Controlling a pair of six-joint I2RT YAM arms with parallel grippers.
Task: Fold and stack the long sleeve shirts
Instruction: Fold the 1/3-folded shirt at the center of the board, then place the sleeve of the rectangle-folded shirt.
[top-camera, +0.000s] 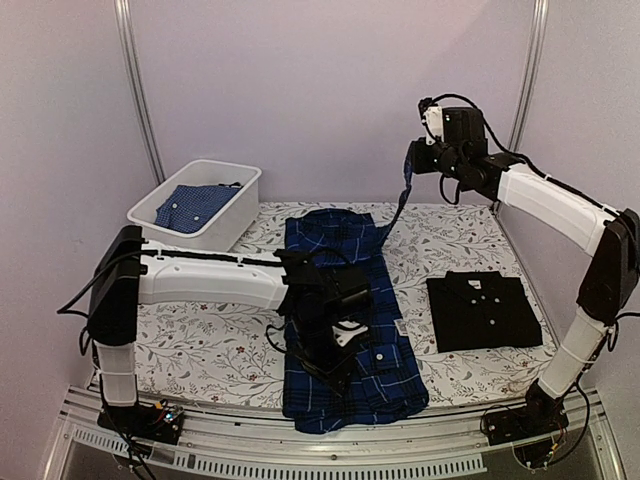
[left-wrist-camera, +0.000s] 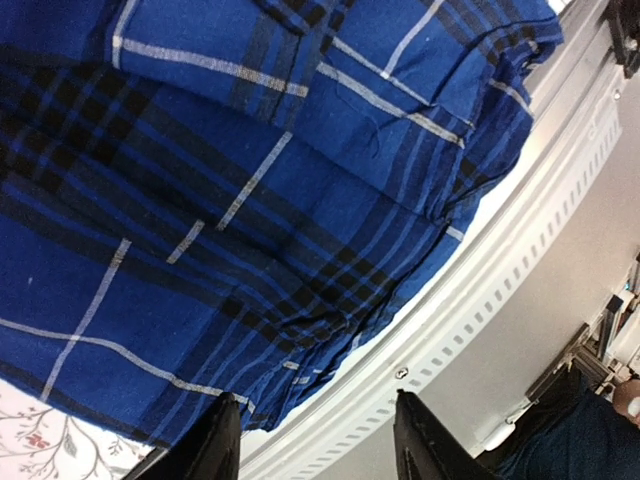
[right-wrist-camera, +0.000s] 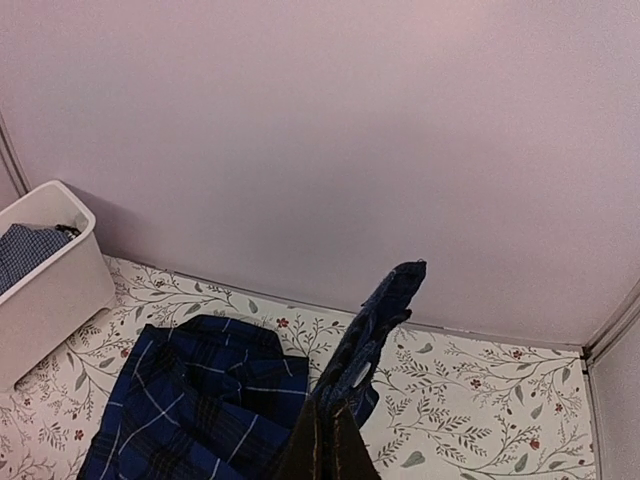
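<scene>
2 L fingers (left-wrist-camera: 222, 440): apart, nothing between them. L gripper (left-wrist-camera: 316, 405) open, hangs over the near hem of the plaid shirt (top-camera: 335, 240); can't tell if it touches the cloth.
R fingers (right-wrist-camera: 300, 455): pressed together on the shirt's sleeve (right-wrist-camera: 375, 310). R gripper (right-wrist-camera: 322, 415) clamped on it, raised high above and to the right of the shirt's collar end.
Sleeve: stretched from the shirt's far right corner up to the R gripper, free cuff end flopping past the fingers toward the back wall (top-camera: 330, 90).
Plaid shirt: lies flat, long way near-to-far, mid table (top-camera: 230, 340). Near hem rumpled and reaching past the table's front edge, onto the front rail (left-wrist-camera: 480, 300).
In the way: L arm (top-camera: 210, 280) crosses in from the left of the shirt and its wrist covers the shirt's middle.
Black shirt (top-camera: 485, 310): folded, buttons up, to the right of the plaid shirt, a strip of bare table between, not touching.
Bin (top-camera: 235, 215): white, at far left of the plaid shirt, apart from it, near the back wall. Small-check blue cloth (top-camera: 195, 205) inside.
Open room: bare floral table left of the plaid shirt under the L arm, also far right behind the black shirt.
Edges: back wall close behind the shirt's collar end; metal posts (top-camera: 140, 90) at both far corners.
</scene>
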